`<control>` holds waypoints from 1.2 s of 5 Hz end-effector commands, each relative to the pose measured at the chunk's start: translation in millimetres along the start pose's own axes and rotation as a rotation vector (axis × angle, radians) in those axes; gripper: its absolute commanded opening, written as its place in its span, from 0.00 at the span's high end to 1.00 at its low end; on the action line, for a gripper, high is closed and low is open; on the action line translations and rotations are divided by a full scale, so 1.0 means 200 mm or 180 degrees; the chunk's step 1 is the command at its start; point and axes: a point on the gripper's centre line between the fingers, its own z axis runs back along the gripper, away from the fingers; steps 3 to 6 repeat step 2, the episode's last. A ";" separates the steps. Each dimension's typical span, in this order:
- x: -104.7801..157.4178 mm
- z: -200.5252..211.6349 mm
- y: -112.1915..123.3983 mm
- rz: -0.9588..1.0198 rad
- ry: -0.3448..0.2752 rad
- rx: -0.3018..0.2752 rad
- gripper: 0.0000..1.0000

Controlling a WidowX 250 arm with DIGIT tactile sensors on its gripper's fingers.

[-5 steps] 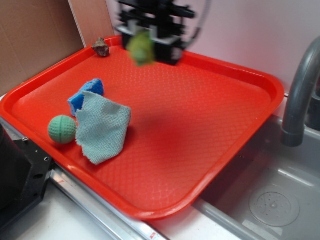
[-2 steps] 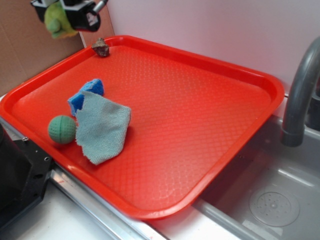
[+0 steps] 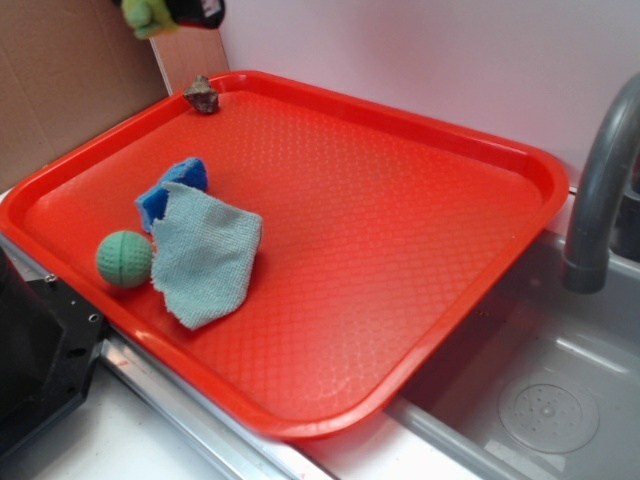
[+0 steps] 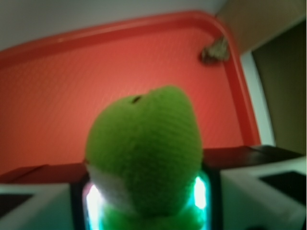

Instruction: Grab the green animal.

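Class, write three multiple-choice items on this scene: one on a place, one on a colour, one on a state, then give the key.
1. Where is the green animal?
A. on the tray
B. held above the tray's far corner
C. in the sink

2. What colour is the tray?
A. red
B. blue
C. grey

3. The gripper is:
A. open, empty
B. shut on the green animal
C. shut on the ball

Key: B, it hangs in the gripper off the tray; A, the tray's surface is red; B, the wrist view shows the toy between the jaws.
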 end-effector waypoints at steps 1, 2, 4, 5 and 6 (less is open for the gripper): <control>0.01 0.06 -0.17 -0.0331 -0.0086 -0.0241 1.00; 0.02 0.03 -0.16 -0.0297 -0.0046 -0.0184 1.00; 0.02 0.03 -0.16 -0.0297 -0.0046 -0.0184 1.00; 0.02 0.03 -0.16 -0.0297 -0.0046 -0.0184 1.00; 0.02 0.03 -0.16 -0.0297 -0.0046 -0.0184 1.00</control>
